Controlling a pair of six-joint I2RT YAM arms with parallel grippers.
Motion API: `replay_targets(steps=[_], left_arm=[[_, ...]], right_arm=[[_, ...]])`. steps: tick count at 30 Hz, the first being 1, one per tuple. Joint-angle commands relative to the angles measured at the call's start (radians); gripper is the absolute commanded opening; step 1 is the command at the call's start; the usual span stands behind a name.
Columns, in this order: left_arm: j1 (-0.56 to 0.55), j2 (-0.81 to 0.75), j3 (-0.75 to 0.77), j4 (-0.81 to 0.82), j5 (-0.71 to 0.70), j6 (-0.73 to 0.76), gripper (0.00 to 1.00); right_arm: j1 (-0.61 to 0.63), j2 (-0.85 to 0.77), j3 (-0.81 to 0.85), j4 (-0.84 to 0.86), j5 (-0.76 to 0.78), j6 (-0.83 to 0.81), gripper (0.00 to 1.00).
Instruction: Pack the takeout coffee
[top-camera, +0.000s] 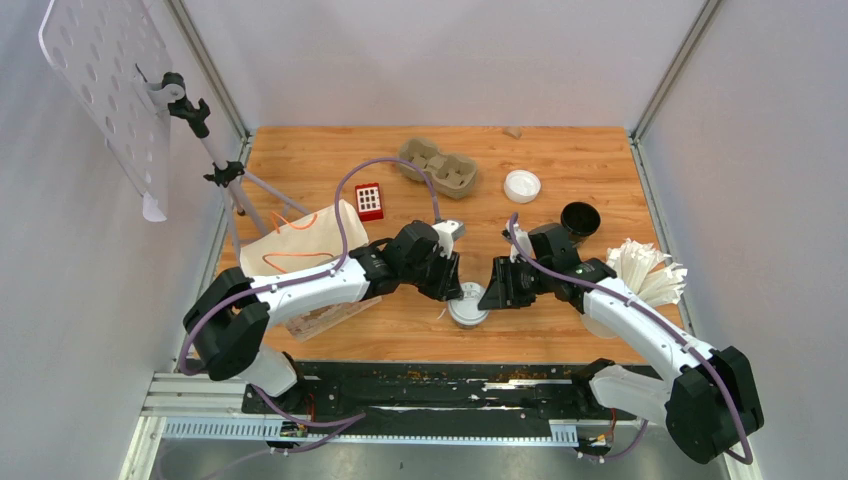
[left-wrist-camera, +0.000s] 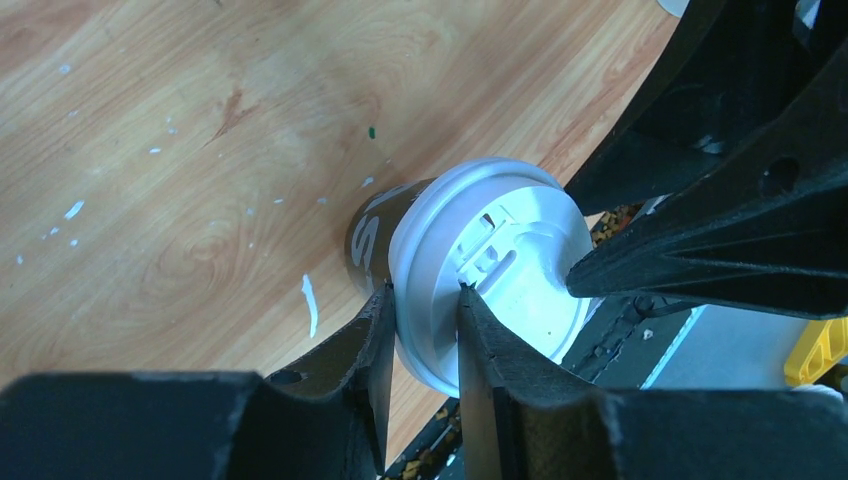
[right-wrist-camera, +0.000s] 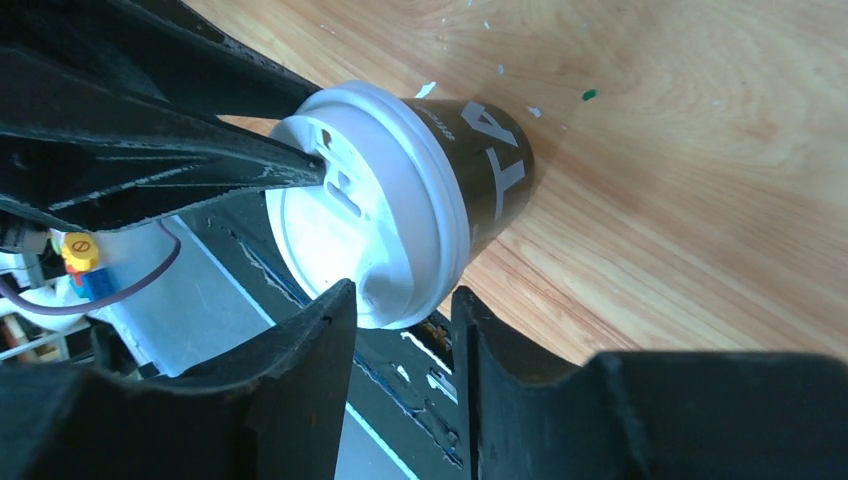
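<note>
From above, the takeout coffee sits at the near middle of the desk, with the left hand and right hand meeting over it. Left wrist view: the left hand pinches the cup by the rim of its white lid. Right wrist view: the right hand straddles the lid's rim; whether it presses, I cannot tell.

A small red plastic box and a grey-brown moulded pulp tray sit beyond the left hand, well apart from it.
</note>
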Motion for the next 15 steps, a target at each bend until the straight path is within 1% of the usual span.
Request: replay_targets(steps=[1, 3, 6, 12, 15], left_arm=[[-0.007, 0.046, 0.039, 0.006, 0.007, 0.081, 0.33], [-0.007, 0.055, 0.049, 0.009, 0.008, 0.094, 0.33], [-0.006, 0.066, 0.058, 0.012, 0.008, 0.114, 0.34], [-0.006, 0.074, 0.068, 0.016, 0.013, 0.132, 0.34], [-0.007, 0.082, 0.071, 0.014, 0.016, 0.134, 0.34]], right_arm=[[-0.005, -0.020, 0.087, -0.070, 0.073, -0.075, 0.43], [-0.014, -0.012, 0.098, -0.074, 0.074, -0.092, 0.46], [-0.037, 0.005, 0.113, -0.072, 0.056, -0.123, 0.46], [-0.081, 0.045, 0.145, -0.052, 0.005, -0.167, 0.37], [-0.092, 0.068, 0.147, -0.021, -0.046, -0.178, 0.35]])
